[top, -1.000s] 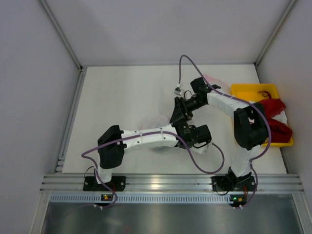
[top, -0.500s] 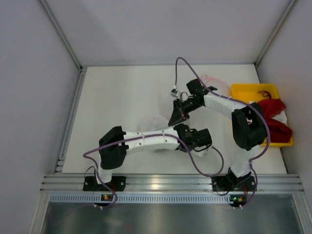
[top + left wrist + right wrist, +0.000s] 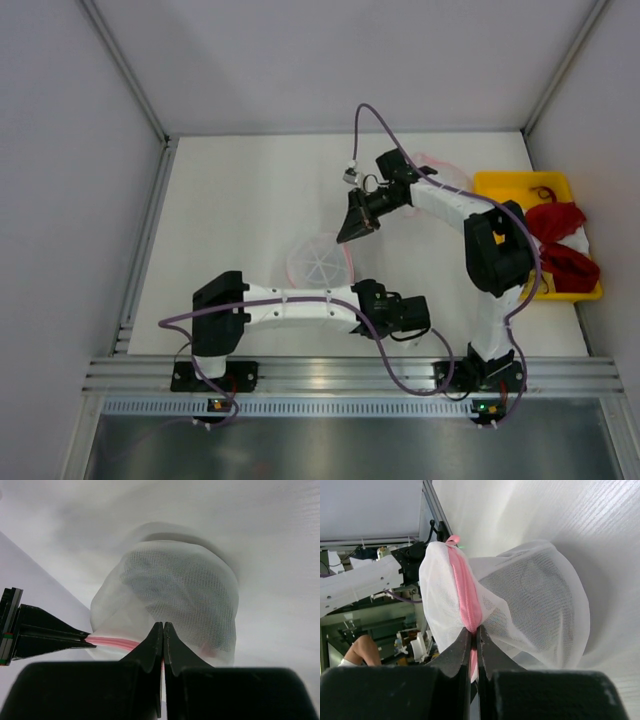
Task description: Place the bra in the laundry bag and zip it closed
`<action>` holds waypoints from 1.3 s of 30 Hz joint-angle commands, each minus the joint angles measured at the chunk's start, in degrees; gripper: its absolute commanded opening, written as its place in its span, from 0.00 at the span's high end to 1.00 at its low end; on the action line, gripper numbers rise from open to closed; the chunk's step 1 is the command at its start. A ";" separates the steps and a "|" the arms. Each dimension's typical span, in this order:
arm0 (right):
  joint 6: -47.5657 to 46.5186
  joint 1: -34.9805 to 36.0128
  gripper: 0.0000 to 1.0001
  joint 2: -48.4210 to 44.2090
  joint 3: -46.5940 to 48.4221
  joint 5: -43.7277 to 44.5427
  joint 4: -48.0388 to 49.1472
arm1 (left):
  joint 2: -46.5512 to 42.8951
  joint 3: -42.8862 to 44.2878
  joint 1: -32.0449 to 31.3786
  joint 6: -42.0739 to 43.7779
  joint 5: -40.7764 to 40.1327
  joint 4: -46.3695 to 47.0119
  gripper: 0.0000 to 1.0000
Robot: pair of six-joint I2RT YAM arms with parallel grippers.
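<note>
Left hand point(image 3: 163, 625) and right hand point(image 3: 474, 629), as I see them: each pinched shut on the pink zip trim point(image 3: 462, 585) of the laundry bag point(image 3: 185, 590).

We're in a robotics lab cell, no question: a left arm point(image 3: 290, 305) and a right arm point(image 3: 490, 250) are bolted to an aluminium rail point(image 3: 340, 375) at the near edge of a bare white bench point(image 3: 240, 200), with purple cables point(image 3: 400, 350) looping off them. Plain white panels point(image 3: 330, 60) box the bench in on three sides.
</note>
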 commanded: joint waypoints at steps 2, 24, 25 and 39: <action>0.77 -0.64 0.93 0.32 3.20 -0.84 5.44 | -2.55 -1.09 -0.98 -2.43 0.45 1.11 1.00; -13.65 -0.21 0.44 -8.65 -3.82 1.19 -11.34 | 2.47 10.59 7.29 4.25 -2.45 1.72 1.00; -13.30 0.14 0.45 -8.56 -4.00 0.40 -11.08 | 2.55 10.77 7.29 4.51 -2.45 1.72 1.00; -13.29 3.14 0.65 -6.10 -2.43 -1.98 -10.98 | 1.33 9.28 7.11 4.60 0.80 1.55 1.00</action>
